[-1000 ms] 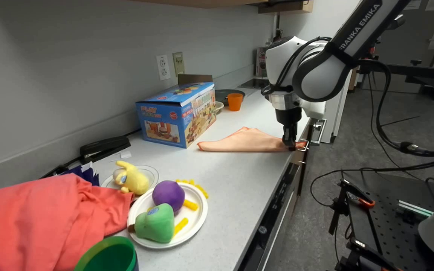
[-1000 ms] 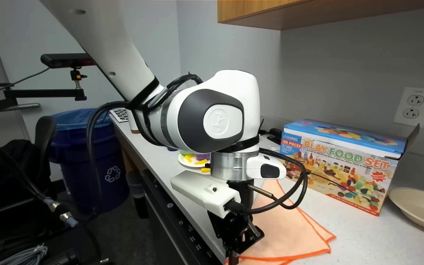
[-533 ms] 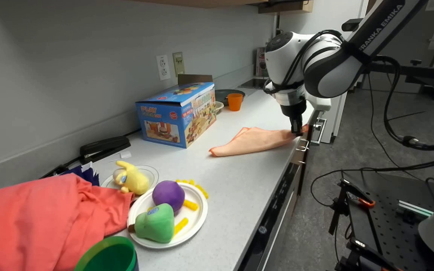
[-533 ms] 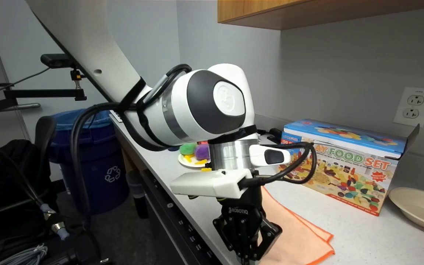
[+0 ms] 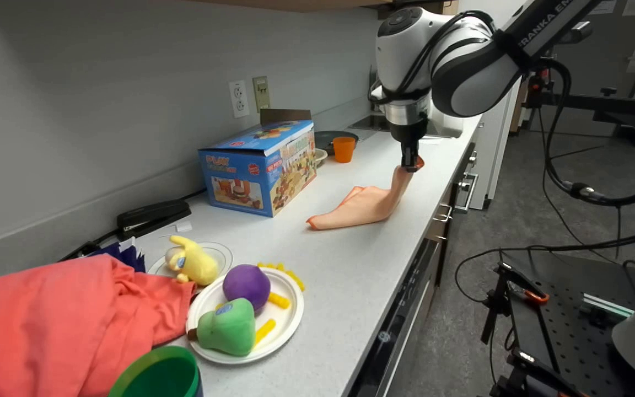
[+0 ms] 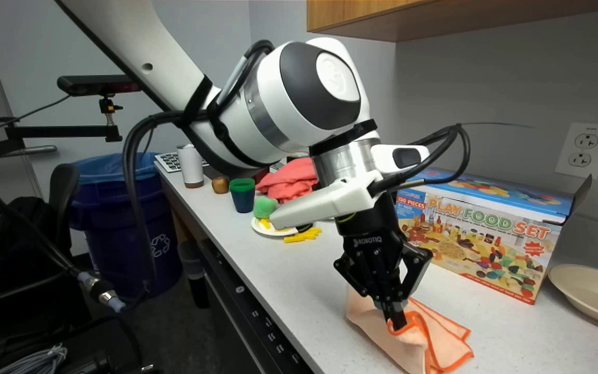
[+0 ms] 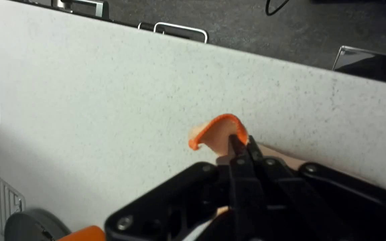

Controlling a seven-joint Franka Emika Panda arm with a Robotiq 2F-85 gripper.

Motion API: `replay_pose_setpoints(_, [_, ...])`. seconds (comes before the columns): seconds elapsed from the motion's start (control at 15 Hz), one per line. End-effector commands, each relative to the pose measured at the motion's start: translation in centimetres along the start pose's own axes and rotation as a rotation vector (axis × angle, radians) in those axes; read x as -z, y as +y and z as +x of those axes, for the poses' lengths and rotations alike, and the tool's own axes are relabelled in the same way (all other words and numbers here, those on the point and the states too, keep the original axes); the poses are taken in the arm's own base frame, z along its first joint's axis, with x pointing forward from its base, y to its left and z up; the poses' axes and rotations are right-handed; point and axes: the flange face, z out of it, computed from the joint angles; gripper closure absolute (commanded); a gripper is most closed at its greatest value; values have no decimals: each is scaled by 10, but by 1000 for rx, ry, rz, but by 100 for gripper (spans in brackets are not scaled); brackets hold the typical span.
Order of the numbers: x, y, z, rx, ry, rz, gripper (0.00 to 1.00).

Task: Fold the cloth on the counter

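A peach cloth (image 5: 359,212) lies on the surface (image 5: 317,253) near the blue box (image 5: 237,182), on the side of the box that faces the front edge, with a gap between the two. Much of it rests in layers, orange hems showing one over another, while one end is raised off the surface. The pincer (image 7: 244,142) is clamped on that raised end: its tips are together on an orange-hemmed corner, and in the wrist view a curled bit of fabric pokes out past them. The pincer hangs above the surface, apart from the box and on the same side of it as the cloth.

An end flap (image 5: 286,114) of the box stands raised. Just beside that end is a beige bowl (image 6: 595,296); an orange cup (image 5: 343,150) and a dark pan (image 5: 324,141) sit a little farther from the box. Well apart from the box's opposite end, a white plate (image 5: 287,325) bears a purple plush ball (image 5: 246,285), a green plush pear (image 5: 228,330) and yellow sticks (image 5: 265,332). A yellow plush toy (image 5: 199,267) lies off that same end, as do, farther from the box, a heap of coral-red fabric (image 5: 69,331) and a blue cup with a green rim (image 6: 242,197).
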Motion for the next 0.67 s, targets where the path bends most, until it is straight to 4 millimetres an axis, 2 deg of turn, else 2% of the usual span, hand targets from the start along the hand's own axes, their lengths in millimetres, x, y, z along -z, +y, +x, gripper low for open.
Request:
replay_pose_setpoints(0.0, [22, -7, 30, 0, 82, -24, 99])
replay_pose_setpoints(0.4, [59, -47, 69, 65, 226, -9, 99])
replay_pose_setpoints(0.6, [59, -62, 86, 106, 262, 6, 99])
